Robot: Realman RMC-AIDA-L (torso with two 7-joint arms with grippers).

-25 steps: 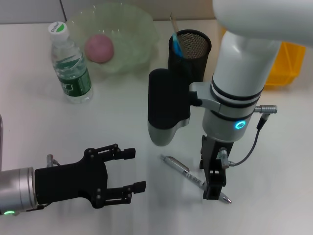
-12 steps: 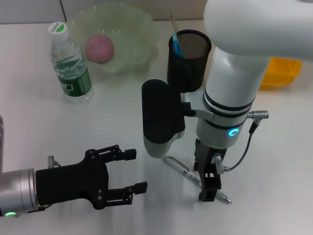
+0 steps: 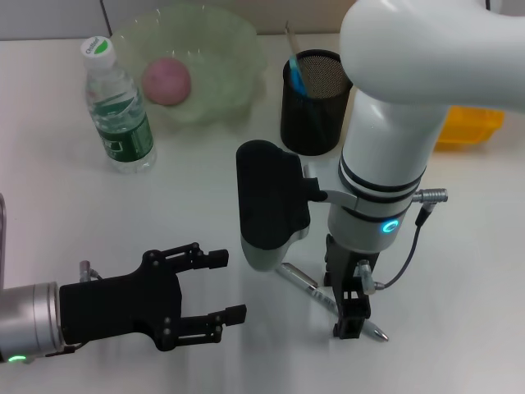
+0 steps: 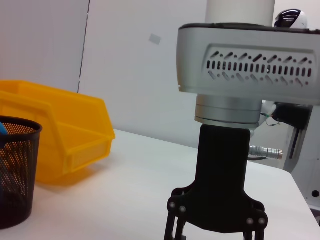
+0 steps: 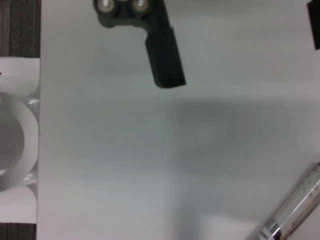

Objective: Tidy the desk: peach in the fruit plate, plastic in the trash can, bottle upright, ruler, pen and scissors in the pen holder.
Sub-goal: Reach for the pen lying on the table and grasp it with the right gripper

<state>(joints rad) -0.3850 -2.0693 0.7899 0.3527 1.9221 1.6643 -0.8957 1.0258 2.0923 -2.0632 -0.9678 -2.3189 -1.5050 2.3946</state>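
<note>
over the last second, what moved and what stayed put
The right arm shifted slightly toward the robot's left, the right gripper staying down over the silver pen lying on the desk; nothing shows it gripped yet. The left gripper stayed open and hovering at the near left. The bottle, the peach in the fruit plate and the pen holder did not move.

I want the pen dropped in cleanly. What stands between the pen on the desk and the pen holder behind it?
Only the right arm itself: its tool is down at the pen, with the black wrist camera housing between pen and pen holder. No desk object lies on that stretch.
</note>
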